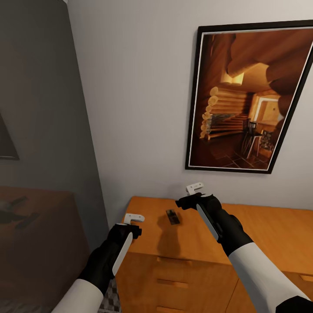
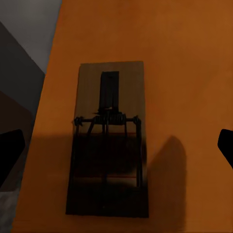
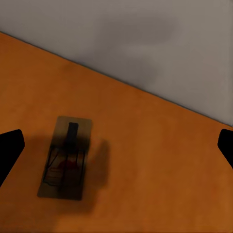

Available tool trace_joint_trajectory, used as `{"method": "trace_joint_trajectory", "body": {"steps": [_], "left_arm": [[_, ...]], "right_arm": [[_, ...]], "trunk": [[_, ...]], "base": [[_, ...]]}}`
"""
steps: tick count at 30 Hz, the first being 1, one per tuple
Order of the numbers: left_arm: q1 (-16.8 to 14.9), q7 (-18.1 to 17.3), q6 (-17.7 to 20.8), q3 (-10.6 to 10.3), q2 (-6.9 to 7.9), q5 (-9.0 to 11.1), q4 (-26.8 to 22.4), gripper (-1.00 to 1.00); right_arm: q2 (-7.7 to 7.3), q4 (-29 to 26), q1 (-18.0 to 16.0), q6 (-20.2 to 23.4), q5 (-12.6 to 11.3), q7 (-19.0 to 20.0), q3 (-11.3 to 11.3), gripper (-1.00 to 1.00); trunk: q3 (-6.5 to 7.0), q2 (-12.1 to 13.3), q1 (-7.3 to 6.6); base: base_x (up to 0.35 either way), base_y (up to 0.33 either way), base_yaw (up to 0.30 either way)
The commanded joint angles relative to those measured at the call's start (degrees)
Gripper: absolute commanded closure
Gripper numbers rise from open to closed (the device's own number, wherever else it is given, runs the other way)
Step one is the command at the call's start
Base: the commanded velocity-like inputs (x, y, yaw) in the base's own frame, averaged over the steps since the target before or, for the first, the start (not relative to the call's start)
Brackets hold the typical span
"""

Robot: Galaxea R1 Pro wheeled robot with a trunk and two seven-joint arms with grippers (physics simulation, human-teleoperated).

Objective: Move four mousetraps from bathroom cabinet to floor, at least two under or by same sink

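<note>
One mousetrap (image 1: 173, 216), a small dark flat piece, lies on top of the orange-brown cabinet (image 1: 261, 234) near its back left part. My right gripper (image 1: 186, 201) hovers open just right of and above it, and the right wrist view has this mousetrap (image 3: 65, 158) off to one side of the open right gripper (image 3: 116, 148). My left gripper (image 1: 132, 229) hangs open over the cabinet's left front corner. In the left wrist view a mousetrap (image 2: 109, 141) lies close below the open left gripper (image 2: 116, 150), near the cabinet's edge; I cannot tell whether it is the same one.
A framed picture (image 1: 250, 98) of a log interior hangs on the white wall behind the cabinet. A dark grey reflective panel stands at left, with the cabinet's reflection in it. A strip of patterned floor (image 1: 111, 300) shows by the cabinet front.
</note>
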Motion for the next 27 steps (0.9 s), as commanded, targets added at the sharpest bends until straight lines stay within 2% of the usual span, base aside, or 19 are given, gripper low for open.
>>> {"method": "trace_joint_trajectory", "body": {"steps": [1,24,27], "left_arm": [[-0.05,0.47,0.19,-0.08,0.00,0.48,-0.04,-1.00],[-0.05,0.46,0.19,-0.08,0.00,0.50,0.01,-1.00],[-0.05,0.41,0.19,-0.08,0.00,0.53,0.01,-1.00]], "right_arm": [[-0.06,-0.06,-0.06,0.22,-0.47,-0.21,0.15,-1.00],[-0.06,-0.06,-0.06,0.21,-0.47,-0.21,0.10,-1.00],[-0.06,-0.06,-0.06,0.20,-0.47,-0.21,0.10,-1.00]], "trunk": [[-0.27,-0.49,0.24],[-0.45,-0.89,0.46],[-0.99,-2.09,1.12]], "base": [[0.000,0.000,0.000],[0.000,0.000,0.000],[0.000,0.000,0.000]]}}
